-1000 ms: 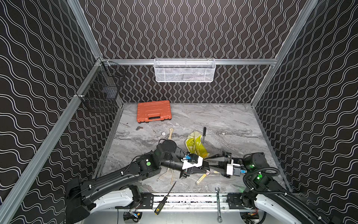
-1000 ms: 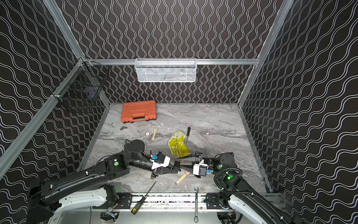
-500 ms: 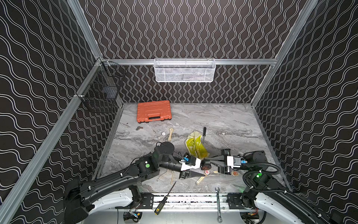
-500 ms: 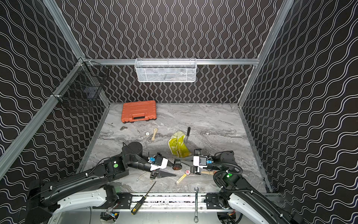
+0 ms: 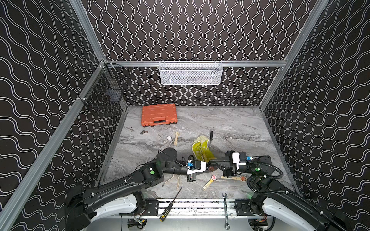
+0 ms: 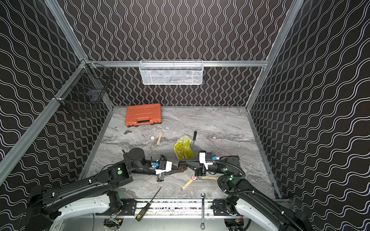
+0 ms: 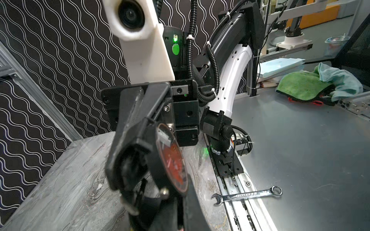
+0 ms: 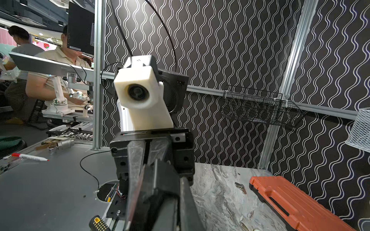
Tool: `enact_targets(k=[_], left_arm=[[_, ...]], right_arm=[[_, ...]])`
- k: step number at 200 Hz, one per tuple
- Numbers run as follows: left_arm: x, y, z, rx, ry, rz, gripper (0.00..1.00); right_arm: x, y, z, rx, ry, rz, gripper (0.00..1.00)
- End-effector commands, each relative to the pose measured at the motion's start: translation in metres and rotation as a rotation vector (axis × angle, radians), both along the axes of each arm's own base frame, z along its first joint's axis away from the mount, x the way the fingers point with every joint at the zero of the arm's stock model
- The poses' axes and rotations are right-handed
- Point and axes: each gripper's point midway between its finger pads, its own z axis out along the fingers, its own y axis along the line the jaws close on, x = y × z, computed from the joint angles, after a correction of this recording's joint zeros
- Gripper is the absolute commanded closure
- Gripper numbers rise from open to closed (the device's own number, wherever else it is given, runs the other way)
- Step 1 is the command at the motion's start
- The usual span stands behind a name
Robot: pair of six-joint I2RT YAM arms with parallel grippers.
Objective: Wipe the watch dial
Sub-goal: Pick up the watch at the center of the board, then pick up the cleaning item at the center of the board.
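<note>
Black wavy-lined walls (image 5: 190, 30) (aluminium rails (image 5: 89, 34) at the corners) close round a grey marbled tabletop (image 5: 230, 124); a white basket (image 5: 190, 75) hangs behind.

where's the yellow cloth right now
In both top views the yellow cloth lies centre of the table, just left of the black screwdriver, beyond the watch.

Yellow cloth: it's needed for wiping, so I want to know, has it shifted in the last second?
No. The yellow cloth lies where it was, its edge beside the black-handled screwdriver as before.

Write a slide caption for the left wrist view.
Right end effector grips the red-dialled watch over the marble table, wrench nearby.
</note>
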Motion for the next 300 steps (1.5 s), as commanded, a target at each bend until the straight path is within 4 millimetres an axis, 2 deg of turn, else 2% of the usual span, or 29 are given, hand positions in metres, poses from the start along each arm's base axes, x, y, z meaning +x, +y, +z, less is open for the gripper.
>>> enact_targets(k=[1, 25, 49, 61, 72, 82, 88, 109, 135, 150, 165, 183, 210, 238, 253, 290, 300], left_arm=[[0.007, 0.003, 0.004, 0.005, -0.028, 0.049, 1.0], [0.018, 0.008, -0.001, 0.048, -0.013, 0.127, 1.0], [0.034, 0.016, -0.011, 0.092, 0.002, 0.227, 1.0], [0.045, 0.023, -0.018, 0.115, 0.013, 0.286, 1.0], [0.057, 0.03, -0.026, 0.134, 0.043, 0.344, 1.0], [0.07, 0.037, -0.035, 0.154, 0.088, 0.397, 1.0], [0.078, 0.042, -0.04, 0.163, 0.125, 0.432, 1.0], [0.102, 0.06, -0.056, 0.175, 0.269, 0.545, 1.0], [0.108, 0.062, -0.071, 0.176, 0.386, 0.552, 1.0], [0.103, 0.055, -0.078, 0.195, 0.423, 0.501, 1.0], [0.099, 0.049, -0.086, 0.202, 0.445, 0.46, 1.0], [0.129, 0.06, -0.107, 0.211, 0.624, 0.671, 1.0], [0.131, 0.044, -0.126, 0.272, 0.667, 0.601, 1.0], [0.126, 0.034, -0.139, 0.251, 0.624, 0.517, 1.0], [0.123, 0.03, -0.144, 0.253, 0.586, 0.477, 1.0], [0.118, 0.021, -0.16, 0.283, 0.61, 0.409, 1.0], [0.119, 0.019, -0.164, 0.29, 0.616, 0.409, 1.0]], right_arm=[[0.011, 0.001, -0.005, -0.006, 0.03, -0.043, 0.98], [0.035, 0.002, -0.029, -0.059, 0.133, -0.139, 0.64], [0.064, -0.005, -0.047, -0.099, 0.255, -0.272, 0.58], [0.081, -0.01, -0.059, -0.136, 0.332, -0.353, 0.49], [0.099, -0.016, -0.077, -0.198, 0.405, -0.448, 0.46], [0.119, -0.027, -0.098, -0.249, 0.524, -0.57, 0.36], [0.13, -0.034, -0.113, -0.278, 0.594, -0.643, 0.34], [0.148, -0.049, -0.149, -0.358, 0.757, -0.739, 0.34], [0.167, -0.079, -0.188, -0.404, 0.97, -0.9, 0.33], [0.17, -0.092, -0.21, -0.442, 1.06, -0.95, 0.31], [0.168, -0.094, -0.226, -0.491, 1.119, -0.931, 0.29], [0.16, -0.09, -0.244, -0.538, 1.178, -0.885, 0.26], [0.15, -0.074, -0.258, -0.555, 1.226, -0.719, 0.25], [0.153, -0.068, -0.276, -0.603, 1.251, -0.683, 0.29], [0.155, -0.062, -0.279, -0.594, 1.253, -0.642, 0.32], [0.158, -0.059, -0.287, -0.563, 1.279, -0.632, 0.41], [0.16, -0.06, -0.289, -0.555, 1.262, -0.639, 0.49]])
